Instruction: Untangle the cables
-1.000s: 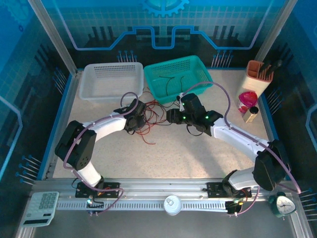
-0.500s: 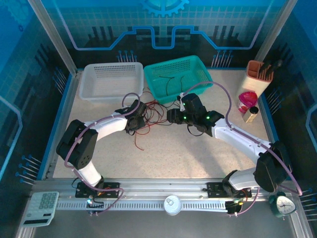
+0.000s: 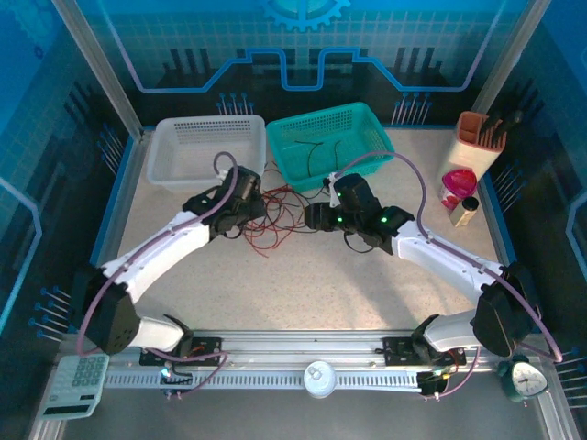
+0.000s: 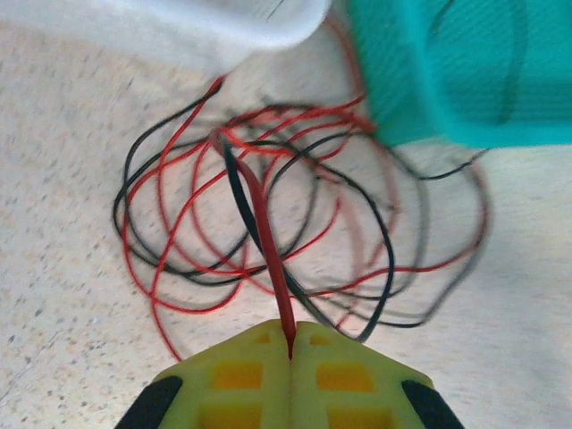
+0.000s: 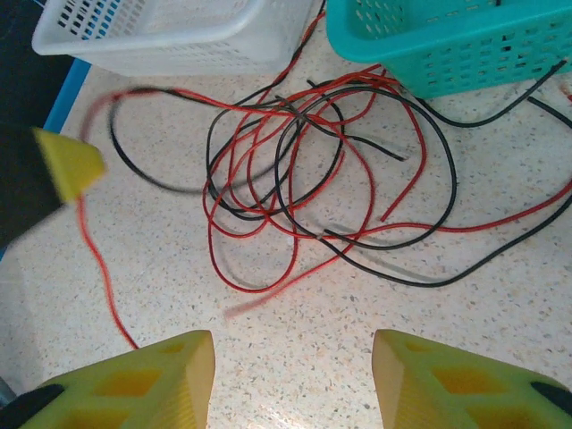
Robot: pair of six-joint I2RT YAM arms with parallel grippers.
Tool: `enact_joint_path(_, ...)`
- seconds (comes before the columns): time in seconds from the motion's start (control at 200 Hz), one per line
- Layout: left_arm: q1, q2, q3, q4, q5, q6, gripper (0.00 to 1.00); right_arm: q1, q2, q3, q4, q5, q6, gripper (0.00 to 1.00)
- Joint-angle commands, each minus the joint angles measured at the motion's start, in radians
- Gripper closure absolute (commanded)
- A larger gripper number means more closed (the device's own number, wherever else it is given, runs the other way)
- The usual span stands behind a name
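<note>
Left wrist: left end effector (image 4: 290, 338) tight on cable (image 4: 264, 234); right wrist: right end effector (image 5: 293, 362) agape, empty.

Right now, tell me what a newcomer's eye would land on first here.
The tangle of thin red and black cables sprawls on the speckled table in front of the white plastic basket and the teal plastic basket. The left claw is shut on one red cable; the right claw hangs open above the tangle.

A robot lab cell: aluminium posts (image 3: 99, 69), blue printed panels (image 3: 183, 37), a speckled counter (image 3: 303, 284), white arms (image 3: 160, 252) bolted to a metal rail (image 3: 275, 353).
</note>
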Motion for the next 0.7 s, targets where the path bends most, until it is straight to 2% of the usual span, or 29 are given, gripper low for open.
enact_joint_path(0.0,-0.006,-0.059,0.077,-0.052,0.069,0.052,1.00,0.014,0.000,0.022,0.035,-0.034,-0.008,0.49)
enact_joint_path(0.225,-0.006,-0.100,0.213,-0.059,0.198,0.071,1.00,0.014,-0.008,0.030,0.046,-0.036,-0.003,0.49)
enact_joint_path(0.695,-0.028,-0.101,0.553,-0.082,0.386,0.106,1.00,-0.001,-0.122,0.071,0.022,0.009,-0.041,0.44)
